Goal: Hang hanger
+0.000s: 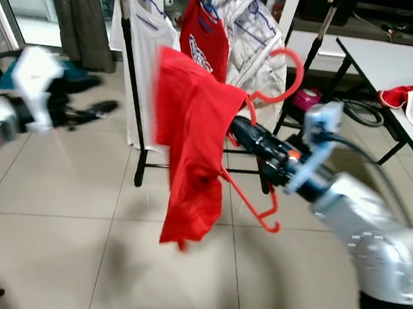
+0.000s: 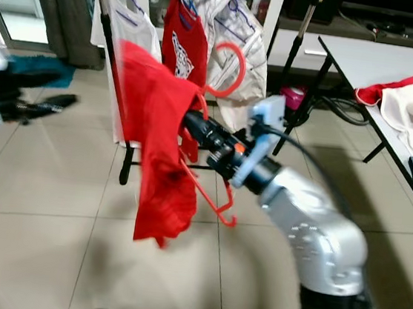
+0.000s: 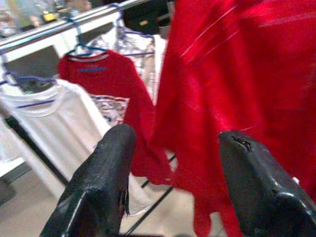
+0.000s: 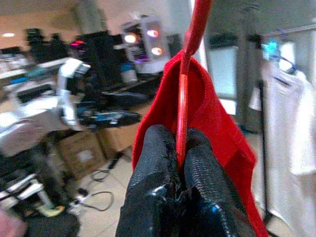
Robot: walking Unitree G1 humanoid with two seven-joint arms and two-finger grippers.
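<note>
- Right gripper point(image 4: 180, 163), centre frame: fingers pinched together on the thin red plastic hanger point(image 1: 278, 81), gripped just under the hook so the hook stays free for the rail.
- A limp red T-shirt point(image 1: 184, 152) drapes off it, hanging left of the arm.
- Left gripper point(image 3: 173, 168), fingers spread wide, nothing in them, pointed at that shirt, probably ready to steady it.
- Beyond, upper centre, the black metal clothes rack point(image 1: 137, 79) carries a white shirt, a printed red shirt and a pale garment on blue hangers.
- Upper right, a white desk point(image 1: 396, 60) bearing loose clothes.
</note>
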